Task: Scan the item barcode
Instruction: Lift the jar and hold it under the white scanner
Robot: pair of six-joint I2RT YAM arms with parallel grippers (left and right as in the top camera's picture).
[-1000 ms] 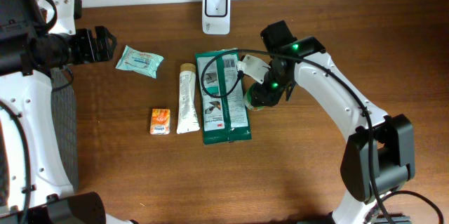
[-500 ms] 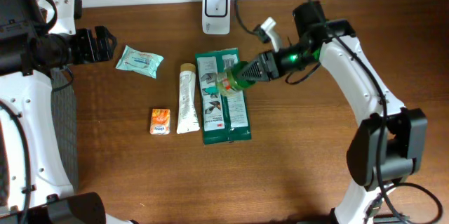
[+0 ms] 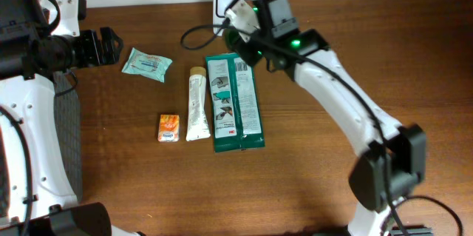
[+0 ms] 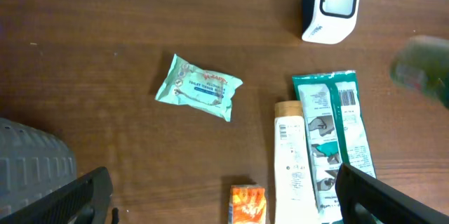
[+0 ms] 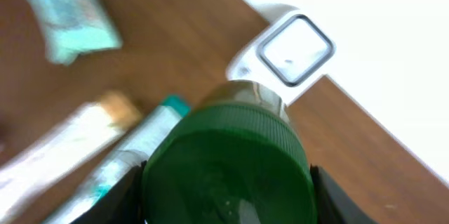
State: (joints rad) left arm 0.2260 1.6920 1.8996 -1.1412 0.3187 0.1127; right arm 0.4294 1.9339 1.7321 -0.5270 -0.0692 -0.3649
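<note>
The overhead camera looks straight down from high up on the brown wooden bench (image 3: 111, 184), taking in its far edge. My left wrist camera hangs near the left edge at middle height, slanting down toward the white box-shaped scanner (image 4: 330, 6) at the far edge. My right wrist camera sits much closer, tilted toward that far edge. All three views share the scanner and the pale mint soft packet (image 4: 200, 87).
</note>
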